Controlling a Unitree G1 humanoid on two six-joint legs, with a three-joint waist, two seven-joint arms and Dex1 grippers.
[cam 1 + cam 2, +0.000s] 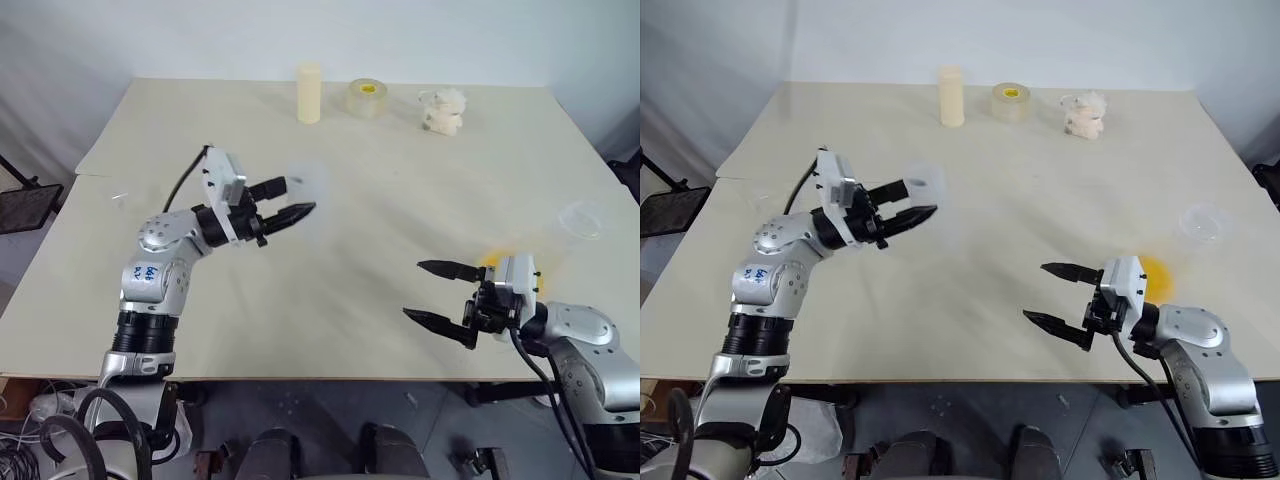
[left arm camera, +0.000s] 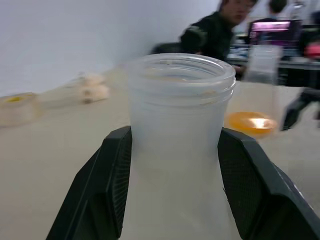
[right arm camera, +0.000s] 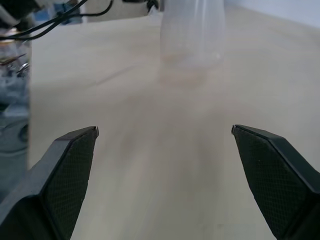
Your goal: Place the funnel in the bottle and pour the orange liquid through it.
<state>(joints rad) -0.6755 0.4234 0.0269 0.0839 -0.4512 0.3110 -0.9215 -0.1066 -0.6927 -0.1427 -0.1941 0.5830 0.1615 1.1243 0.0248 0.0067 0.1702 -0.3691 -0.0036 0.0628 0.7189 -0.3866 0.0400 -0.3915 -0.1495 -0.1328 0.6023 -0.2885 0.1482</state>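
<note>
A: Arm poses, quick.
B: Left arm is raised over the left-centre of the table (image 1: 330, 310), forearm reaching toward the middle, left gripper (image 1: 290, 200) pointing roughly level and to the right. Right arm is low at the near right edge, right gripper (image 1: 440, 295) level, pointing left across the table.

A: Containers?
B: The bottle (image 2: 177, 130) is in the left gripper, clear plastic with a wide threaded mouth, blurred in the head views. Nothing visible inside it. The orange liquid (image 2: 250, 122) sits in the bottom of a tall clear vessel on the table just behind the right gripper; in the head views it shows as an orange patch (image 1: 1152, 275). The round rim (image 1: 583, 218) near the right edge is the mouth of that vessel. At the far edge: cream cylinder (image 1: 309, 93), tape roll (image 1: 366, 98), crumpled white wad (image 1: 442, 110).

A: Fingers?
B: Left fingers (image 2: 115, 175) clamp the bottle's body from both sides, pads against the plastic. Right fingers (image 3: 70, 165) are spread wide, nothing between them, touching nothing.
</note>
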